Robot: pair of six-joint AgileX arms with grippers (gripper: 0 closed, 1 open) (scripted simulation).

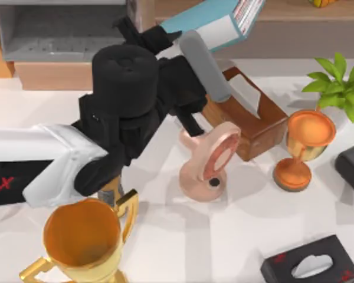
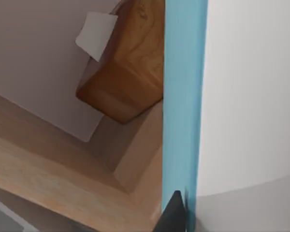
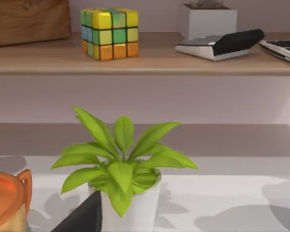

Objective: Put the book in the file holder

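The teal-blue book [image 1: 203, 20] hangs tilted in the air at the back of the table, with my left gripper [image 1: 164, 34] shut on its lower end. It is to the right of the grey file holder [image 1: 53, 29], which stands at the back left on a tan base. The left wrist view looks along the book's blue edge [image 2: 183, 96] with one dark fingertip [image 2: 174, 212] against it. My right gripper [image 1: 351, 168] rests at the right edge of the table, and a dark finger [image 3: 82, 217] of it shows in the right wrist view.
Under the book stands a brown tissue box [image 1: 253, 118], with a pink desk fan in front. An orange goblet [image 1: 307, 138] and a plant [image 1: 336, 85] are at the right, a gold trophy [image 1: 85, 239] front left, a black tissue box [image 1: 312, 265] front right. The wooden shelf [image 3: 145, 58] carries a coloured cube [image 3: 110, 33].
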